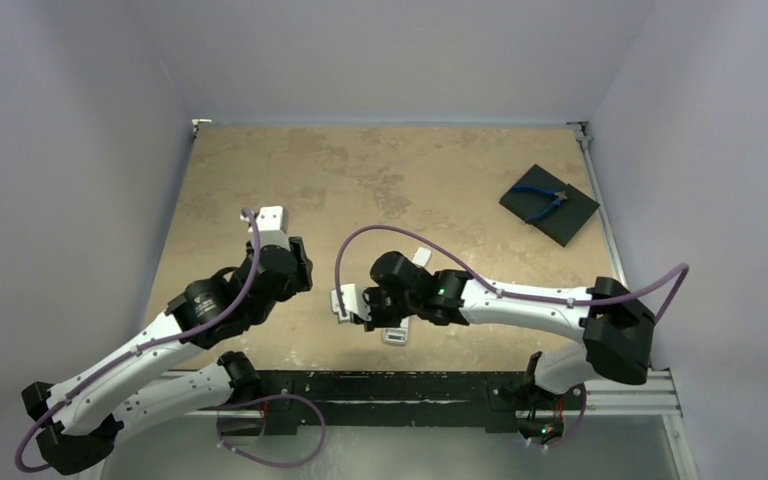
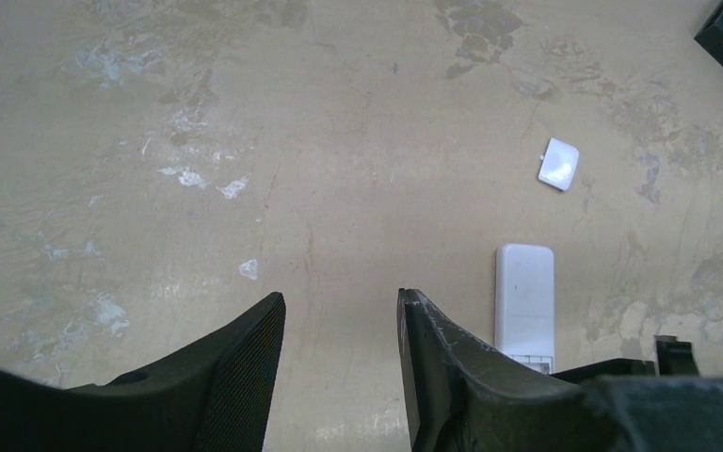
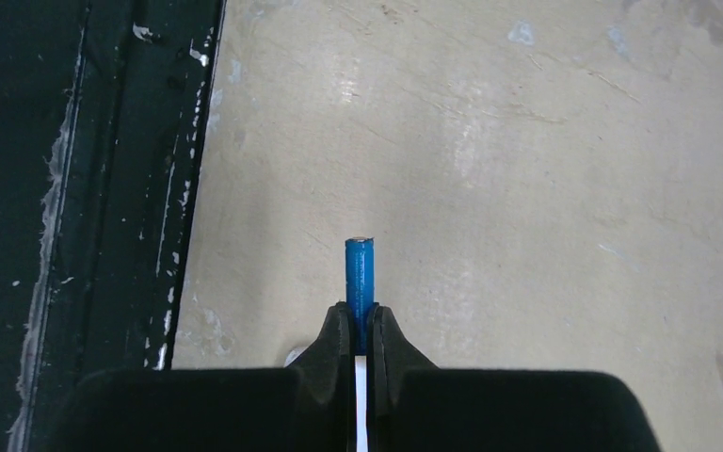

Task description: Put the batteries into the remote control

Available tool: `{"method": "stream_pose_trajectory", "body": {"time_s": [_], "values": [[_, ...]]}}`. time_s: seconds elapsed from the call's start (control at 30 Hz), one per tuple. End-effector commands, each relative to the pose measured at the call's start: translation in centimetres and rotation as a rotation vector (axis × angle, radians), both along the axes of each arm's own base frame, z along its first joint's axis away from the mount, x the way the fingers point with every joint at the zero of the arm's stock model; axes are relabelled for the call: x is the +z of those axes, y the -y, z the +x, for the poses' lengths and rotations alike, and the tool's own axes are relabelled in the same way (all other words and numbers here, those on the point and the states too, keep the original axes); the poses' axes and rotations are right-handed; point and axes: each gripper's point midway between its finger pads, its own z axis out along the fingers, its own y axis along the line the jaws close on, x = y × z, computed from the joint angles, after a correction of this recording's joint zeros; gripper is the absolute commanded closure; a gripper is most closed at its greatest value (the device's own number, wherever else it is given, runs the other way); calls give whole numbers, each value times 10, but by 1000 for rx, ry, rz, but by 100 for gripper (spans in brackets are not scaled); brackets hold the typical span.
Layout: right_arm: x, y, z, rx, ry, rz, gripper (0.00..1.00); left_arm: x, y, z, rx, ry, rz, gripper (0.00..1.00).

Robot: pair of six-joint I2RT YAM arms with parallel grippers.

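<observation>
My right gripper is shut on the bright blue battery, which sticks out forward past the fingertips above the table near its front edge. In the top view this gripper is at the middle front. The white remote control lies back up, with its open compartment end toward my left gripper's right finger; in the top view it is partly under the right arm. My left gripper is open and empty, left of the remote, and also shows in the top view. The dark battery is out of view.
A small white battery cover lies beyond the remote and also shows in the top view. A black square pad with blue-handled pliers sits at the back right. The black front rail runs left of the right gripper.
</observation>
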Motion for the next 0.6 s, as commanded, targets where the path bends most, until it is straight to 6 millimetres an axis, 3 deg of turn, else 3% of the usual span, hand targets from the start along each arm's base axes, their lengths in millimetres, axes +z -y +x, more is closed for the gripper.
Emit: {"method": "stream_pose_trajectory", "body": {"time_s": [0.0,0.13,0.33,0.57], "values": [[15,18,-1,-112,-18,19,100,-12,10,0,-3,-38,-23,53],[18,34,0,-204,-32,4,100,-31,24,-2,-36,-83,-56,53],[2,66,4,-366,-55,-112,100,-62,52,-7,-105,-163,-123,53],[-8,82,8,-439,-33,-185,100,-105,79,-18,-174,-275,-181,53]]}}
